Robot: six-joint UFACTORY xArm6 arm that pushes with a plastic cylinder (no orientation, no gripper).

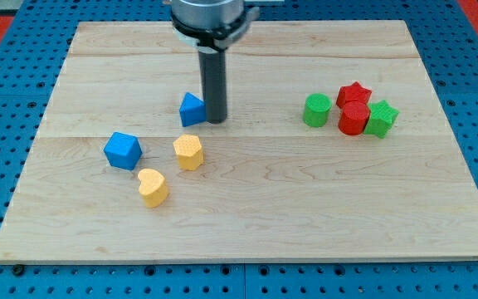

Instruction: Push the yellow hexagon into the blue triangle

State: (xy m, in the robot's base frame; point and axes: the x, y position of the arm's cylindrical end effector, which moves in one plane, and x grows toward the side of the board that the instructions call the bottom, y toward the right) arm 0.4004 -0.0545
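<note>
Nearest the camera, toward the view's bottom, lies the yellow heart-shaped plastic block (152,186), flat on the pale wooden table (305,216). Just above it and slightly to the view's right sits the yellow hexagon-shaped plastic block (188,152), the two yellow pieces near each other but apart. The yellow hexagon rests in the table's left half, directly below the blue triangular plastic block (192,109), with a strip of bare wood between them (they do not touch). My tip (215,121), the lower end of the straight dark rod, stands just beside the blue triangle on its right; whether it actually touches the block I cannot tell. The tip is above and a little right of the yellow hexagon, clearly apart from it. There is no claw on this arm, so there is no released or clenched state to report.

To the view's left of the hexagon sits a blue cube-shaped plastic block (123,150). Well apart, on the table's right side, a cluster gathers: a green cylinder-like block (316,110), a red star-shaped block (353,94), a red cylinder-like block (354,119) below it, and a green star-shaped block (382,118) at the cluster's right edge, the last three pressed together.
</note>
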